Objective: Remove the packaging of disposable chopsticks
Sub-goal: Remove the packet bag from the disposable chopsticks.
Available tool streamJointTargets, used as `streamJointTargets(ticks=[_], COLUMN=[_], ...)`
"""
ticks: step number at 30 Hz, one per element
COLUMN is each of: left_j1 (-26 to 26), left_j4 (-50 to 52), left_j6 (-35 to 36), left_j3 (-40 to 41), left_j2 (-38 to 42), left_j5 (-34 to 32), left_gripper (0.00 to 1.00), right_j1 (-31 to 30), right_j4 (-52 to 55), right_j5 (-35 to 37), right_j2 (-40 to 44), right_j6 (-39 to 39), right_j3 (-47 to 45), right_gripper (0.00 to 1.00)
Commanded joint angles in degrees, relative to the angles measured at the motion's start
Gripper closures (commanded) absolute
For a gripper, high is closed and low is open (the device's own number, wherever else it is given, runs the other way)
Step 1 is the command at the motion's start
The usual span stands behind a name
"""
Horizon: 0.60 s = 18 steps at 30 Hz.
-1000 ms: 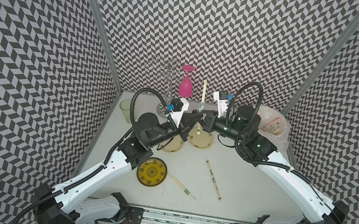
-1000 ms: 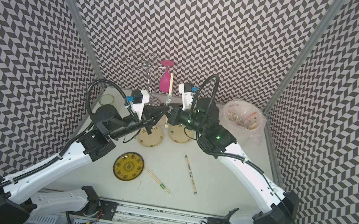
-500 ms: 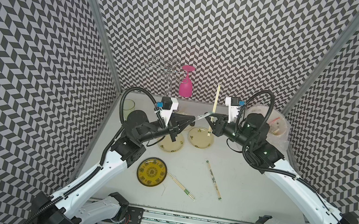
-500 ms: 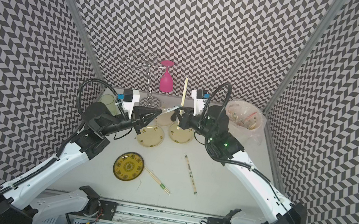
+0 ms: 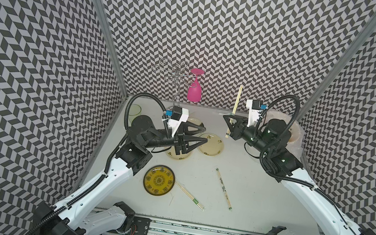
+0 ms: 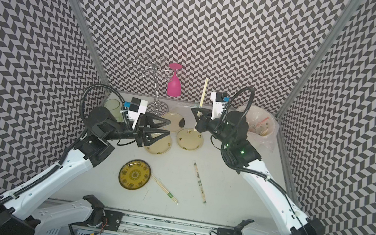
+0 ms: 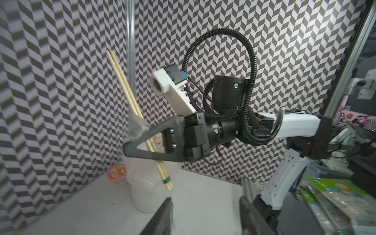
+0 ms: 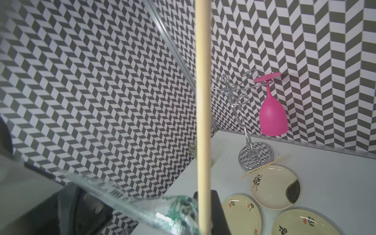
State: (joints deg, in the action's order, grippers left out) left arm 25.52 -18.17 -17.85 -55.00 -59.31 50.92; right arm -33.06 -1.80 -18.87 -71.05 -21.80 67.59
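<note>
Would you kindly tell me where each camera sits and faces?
Top views: high at the front, looking down at the table; left arm, right arm show.
Left wrist: on the left arm, facing the right fingers clamping chopsticks; left fingers show.
Right wrist: on the right arm, facing pink glass and plates; right fingers show.
Shared: both wrist views show the chopsticks.

Bare wood, clear film, glazed ware, black and white plastic

The chopsticks [image 7: 121, 77] are pale unfinished wood, matt and smooth; the sleeve [image 8: 160, 211] is thin clear plastic film, glossy and crinkled, with green print; the right gripper [image 7: 126, 147] is matt black plastic with bright metal screw heads; the cream plates [image 8: 270, 189] look glazed and shiny; the pink goblet [image 8: 273, 116] is smooth with a satin sheen, plastic by its look; the rack [image 8: 262, 151] is chromed wire on a mirror-bright base; the table [image 5: 258, 198] is dull white, faintly scuffed; the arm shells [image 5: 314, 202] are glossy white plastic.
</note>
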Motion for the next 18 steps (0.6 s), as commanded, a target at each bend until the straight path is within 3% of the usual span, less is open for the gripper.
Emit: streamJointTargets(ticks=[1, 3, 6, 11, 18], left_j1=[-4.7, -7.5, -8.6, -7.5, -5.4], left_j4=[-2.7, -3.7, -6.1, -13.2, -11.5], left_j6=[-1.1, -2.2, -4.5, -12.9, -12.7], left_j3=[-1.0, -0.6, -0.2, 0.5, 0.0], left_j2=[3.2, 3.7, 2.4, -1.8, -3.8], left_j5=[-0.1, 0.4, 3.3, 9.7, 10.3], left_gripper=[0.22, 0.11, 0.06, 0.06, 0.11], right_j1=[-1.9, -2.2, -3.4, -8.9, -13.7], right_j4=[-1.3, -0.6, -0.4, -1.8, -1.5], right_j5=[-5.3, -7.8, -12.1, -15.3, -15.4], right_j2=[3.0, 4.9, 7.1, 7.3, 4.1], right_j6=[7.9, 10.3, 13.1, 16.2, 18.1], right_j3=[-3.4, -6.8, -10.5, -12.0, -9.0], right_gripper=[1.0, 1.0, 1.0, 1.0, 1.0])
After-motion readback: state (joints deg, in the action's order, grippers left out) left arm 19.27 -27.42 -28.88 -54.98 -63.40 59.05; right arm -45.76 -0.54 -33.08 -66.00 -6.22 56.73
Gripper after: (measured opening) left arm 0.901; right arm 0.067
